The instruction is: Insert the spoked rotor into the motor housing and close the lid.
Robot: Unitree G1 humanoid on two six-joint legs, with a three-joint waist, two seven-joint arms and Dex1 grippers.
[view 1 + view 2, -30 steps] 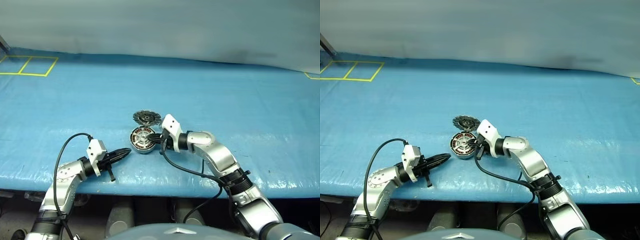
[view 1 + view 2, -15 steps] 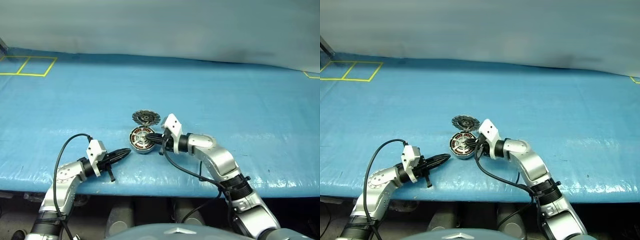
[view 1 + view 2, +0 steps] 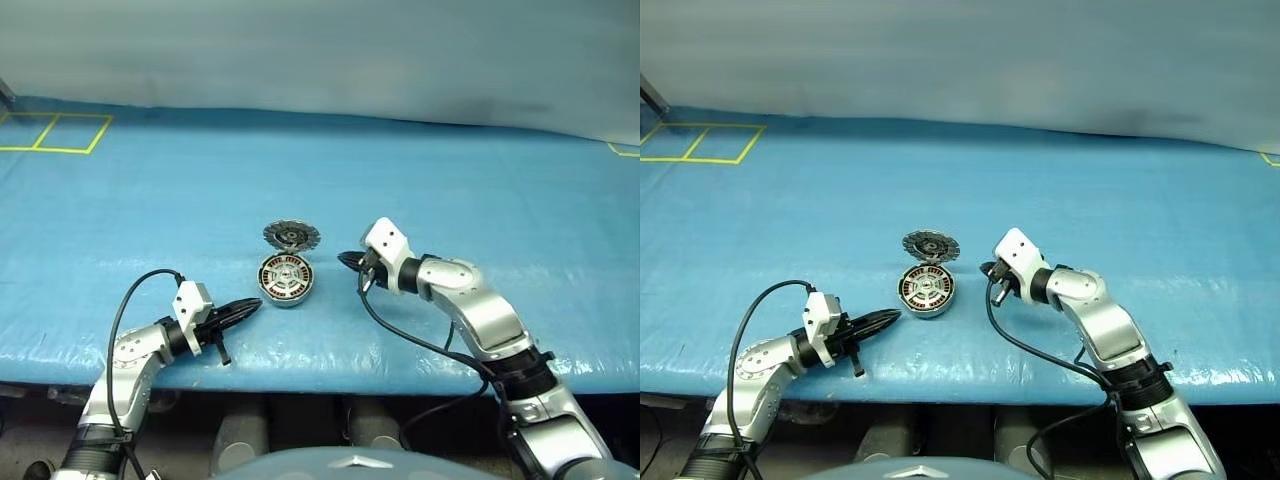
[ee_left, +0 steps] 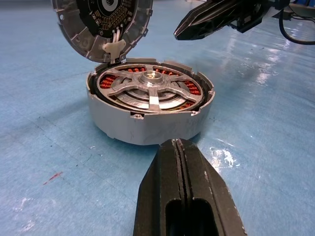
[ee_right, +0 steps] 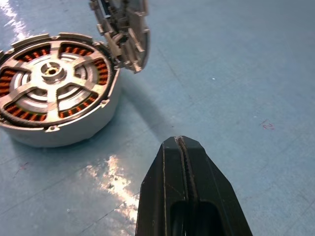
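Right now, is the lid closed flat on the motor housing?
No. In the left wrist view the lid stands tilted up at the back edge of the motor housing, leaving the spoked rotor and copper windings exposed.

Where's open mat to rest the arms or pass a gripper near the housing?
Bare blue mat spreads behind the open lid and right of the right gripper. A clear strip lies between that gripper and the motor housing. It is tightest between the left gripper and the housing.
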